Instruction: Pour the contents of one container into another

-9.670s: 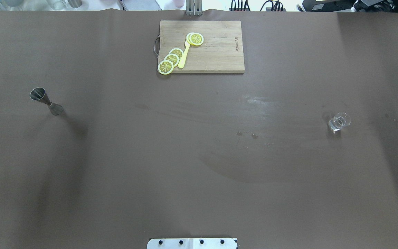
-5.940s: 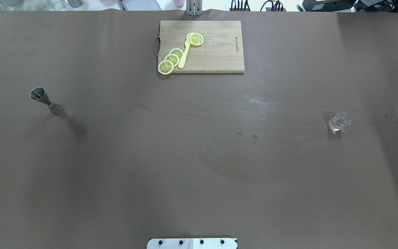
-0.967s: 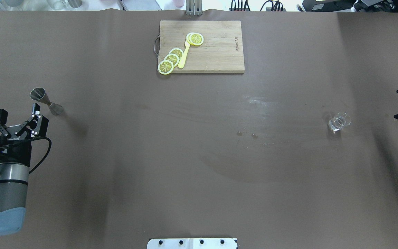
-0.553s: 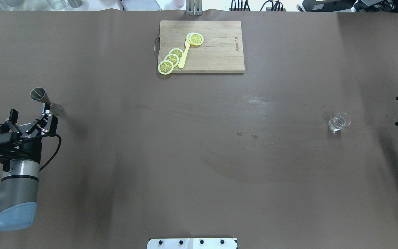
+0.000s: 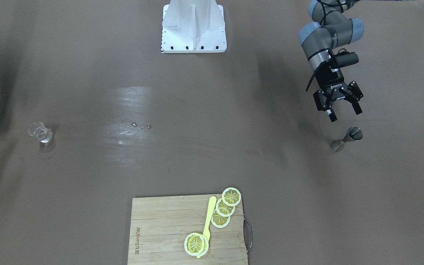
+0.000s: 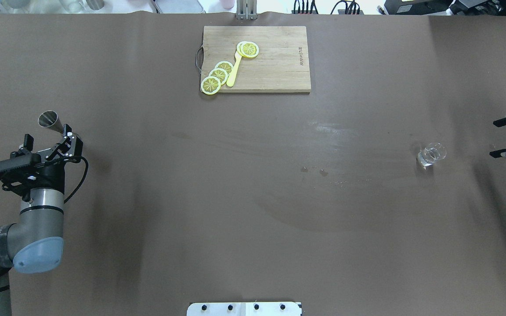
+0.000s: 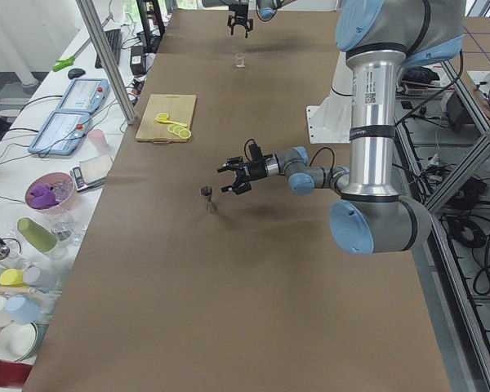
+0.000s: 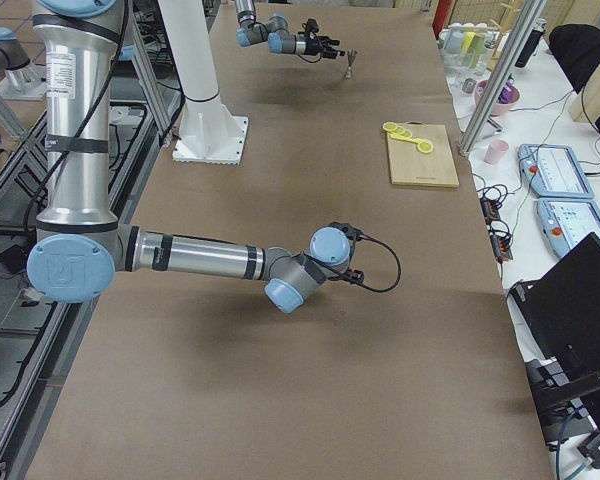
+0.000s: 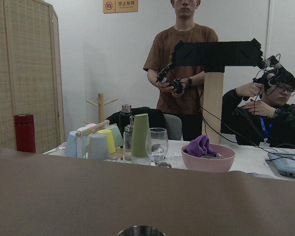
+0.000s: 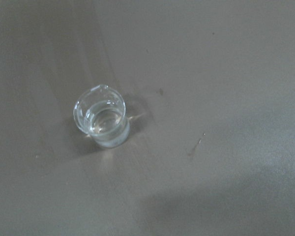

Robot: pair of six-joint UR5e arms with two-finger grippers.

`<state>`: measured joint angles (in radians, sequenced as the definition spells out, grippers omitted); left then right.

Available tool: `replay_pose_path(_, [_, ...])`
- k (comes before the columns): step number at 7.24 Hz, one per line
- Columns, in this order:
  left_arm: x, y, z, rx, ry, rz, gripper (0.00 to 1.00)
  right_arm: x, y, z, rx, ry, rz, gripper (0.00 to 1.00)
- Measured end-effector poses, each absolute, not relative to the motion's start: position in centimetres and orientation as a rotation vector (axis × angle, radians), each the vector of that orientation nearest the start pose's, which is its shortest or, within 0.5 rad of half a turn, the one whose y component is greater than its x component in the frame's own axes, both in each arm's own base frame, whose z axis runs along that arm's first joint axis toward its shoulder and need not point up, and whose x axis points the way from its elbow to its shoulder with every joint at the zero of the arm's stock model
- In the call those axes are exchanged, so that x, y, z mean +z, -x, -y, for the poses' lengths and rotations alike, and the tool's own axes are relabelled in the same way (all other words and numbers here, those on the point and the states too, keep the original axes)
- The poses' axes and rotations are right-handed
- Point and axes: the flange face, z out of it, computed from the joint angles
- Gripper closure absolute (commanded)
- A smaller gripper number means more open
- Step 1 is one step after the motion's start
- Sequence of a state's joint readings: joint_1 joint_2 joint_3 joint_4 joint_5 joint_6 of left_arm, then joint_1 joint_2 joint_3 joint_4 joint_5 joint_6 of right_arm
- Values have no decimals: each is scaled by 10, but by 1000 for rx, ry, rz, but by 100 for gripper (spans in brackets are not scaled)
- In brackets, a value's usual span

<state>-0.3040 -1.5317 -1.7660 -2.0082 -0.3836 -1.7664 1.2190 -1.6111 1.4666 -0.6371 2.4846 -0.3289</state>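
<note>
The table (image 6: 253, 228) had no robot on it a few seconds back, and now you've got both grippers in. Going by the overhead view, your left gripper (image 5: 345, 114), spread wide, has slid up to 6 o'clock of the jigger (image 5: 346, 139), which stands at the table's 9 o'clock side. Your right gripper (image 6: 494, 138), spread too, hangs at 3 o'clock of the glass (image 6: 431, 154), well apart. The jigger's base is hidden overhead, so there's probably no contact yet. You're lining up grabs, and no pour has started.
</note>
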Motion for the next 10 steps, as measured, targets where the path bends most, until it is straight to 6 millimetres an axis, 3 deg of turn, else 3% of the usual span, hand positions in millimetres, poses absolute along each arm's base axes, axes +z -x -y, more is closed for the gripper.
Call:
replay_pose_path(2, [517,-395,367,-794,-1191,-454,3,612,133,466,-861,-756,972,0])
replay_pose_path(6, [532,-411,383,-805,-1174,-426,3,612,192,438,-803,-798,1049,0])
replay_pose_path(10, [543,-422,414,-831,-1147,-384,3,634,206,431,-812,-893,1024,0])
